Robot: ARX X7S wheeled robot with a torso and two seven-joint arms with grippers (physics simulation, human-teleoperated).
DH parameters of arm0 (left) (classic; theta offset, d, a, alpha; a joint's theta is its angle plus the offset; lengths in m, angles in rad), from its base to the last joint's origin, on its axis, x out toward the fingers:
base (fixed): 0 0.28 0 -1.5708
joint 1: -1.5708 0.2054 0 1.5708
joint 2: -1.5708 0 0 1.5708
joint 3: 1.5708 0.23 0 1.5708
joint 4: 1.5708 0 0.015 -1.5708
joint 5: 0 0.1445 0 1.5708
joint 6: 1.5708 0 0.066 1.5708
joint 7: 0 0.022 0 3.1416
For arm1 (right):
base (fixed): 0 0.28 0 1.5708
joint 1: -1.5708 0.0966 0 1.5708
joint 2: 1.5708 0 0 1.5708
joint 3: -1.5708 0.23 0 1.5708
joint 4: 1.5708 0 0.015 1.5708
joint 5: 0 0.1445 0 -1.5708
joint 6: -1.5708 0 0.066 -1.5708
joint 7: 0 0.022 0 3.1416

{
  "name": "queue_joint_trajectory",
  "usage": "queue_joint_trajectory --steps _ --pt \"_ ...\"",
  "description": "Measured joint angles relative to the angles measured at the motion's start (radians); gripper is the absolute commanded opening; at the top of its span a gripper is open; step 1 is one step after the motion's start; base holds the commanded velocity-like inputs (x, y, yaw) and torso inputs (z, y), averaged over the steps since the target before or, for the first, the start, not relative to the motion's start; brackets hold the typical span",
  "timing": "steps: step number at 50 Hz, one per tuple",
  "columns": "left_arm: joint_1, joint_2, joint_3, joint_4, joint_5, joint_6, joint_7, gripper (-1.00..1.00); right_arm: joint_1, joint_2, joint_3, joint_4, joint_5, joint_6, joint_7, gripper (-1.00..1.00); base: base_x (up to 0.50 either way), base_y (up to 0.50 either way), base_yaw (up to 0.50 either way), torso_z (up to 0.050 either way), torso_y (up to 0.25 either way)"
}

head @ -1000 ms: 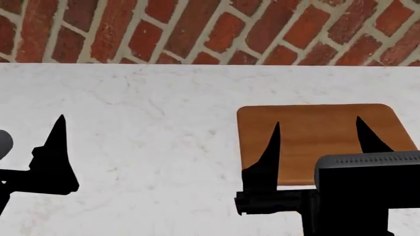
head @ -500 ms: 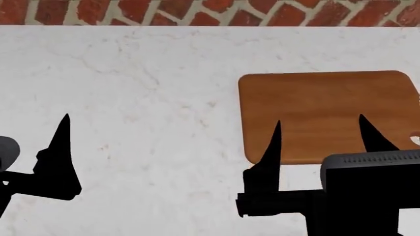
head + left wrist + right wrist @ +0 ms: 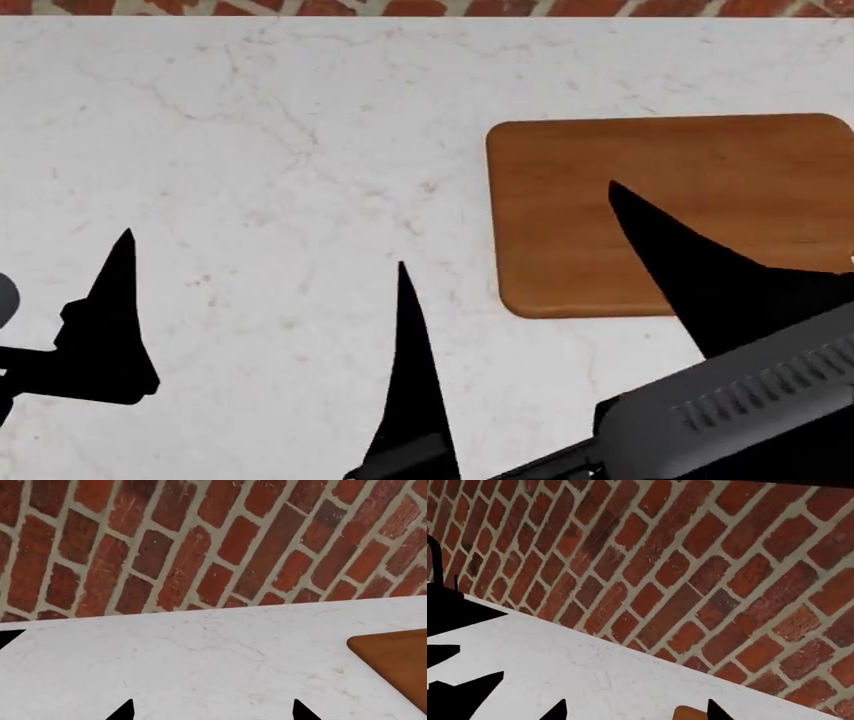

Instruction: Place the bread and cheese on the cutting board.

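The right gripper (image 3: 514,235) is seen in the head view with its two dark fingers spread wide and nothing between them; one fingertip lies over the bare counter (image 3: 267,150), the other over the near part of the board (image 3: 641,170). The left gripper (image 3: 123,240) is shown only as a single finger at the view's left edge, so the head view alone does not settle its spread; in the left wrist view two tips are seen well apart at the frame's lower edge, with nothing held, so it is judged open too.

The board lies flat on the white marble counter, to the robot's right, and nothing is seen on it. Neither the bread nor the cheese is visible in any view; only counter, board and the brick wall (image 3: 200,540) behind are shown. A small pale speck at the head view's right edge, beside the board, cannot be identified.

The chief risk is judged to be a search made blind: with both foods out of sight, an arm could be swung toward them and something struck or pushed off the counter unseen. The right arm hangs over the board, so a careless descent could shove the board out of place.
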Motion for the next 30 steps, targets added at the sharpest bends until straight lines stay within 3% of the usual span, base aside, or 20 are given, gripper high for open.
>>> queue_joint_trajectory --steps 6,12,19,30 --pt "-0.003 0.003 -0.004 0.001 -0.011 -0.010 -0.002 1.00 0.110 0.100 0.005 0.015 0.333 -0.074 0.107 1.00 0.00 0.00 0.00 0.000 0.000" --pt "0.001 0.001 0.001 -0.003 -0.018 -0.010 -0.006 1.00 0.095 0.169 0.059 0.020 0.543 -0.114 0.175 1.00 0.00 0.00 0.00 0.000 0.000" --pt "0.004 -0.004 0.010 -0.009 -0.024 -0.010 -0.013 1.00 -0.018 0.169 0.116 0.007 0.680 -0.089 0.235 1.00 0.00 0.00 0.00 0.000 0.000" --pt "0.008 -0.011 0.023 -0.018 -0.032 -0.006 -0.025 1.00 -0.120 0.097 0.090 0.009 0.753 -0.022 0.316 1.00 0.00 0.00 0.00 0.000 0.000"
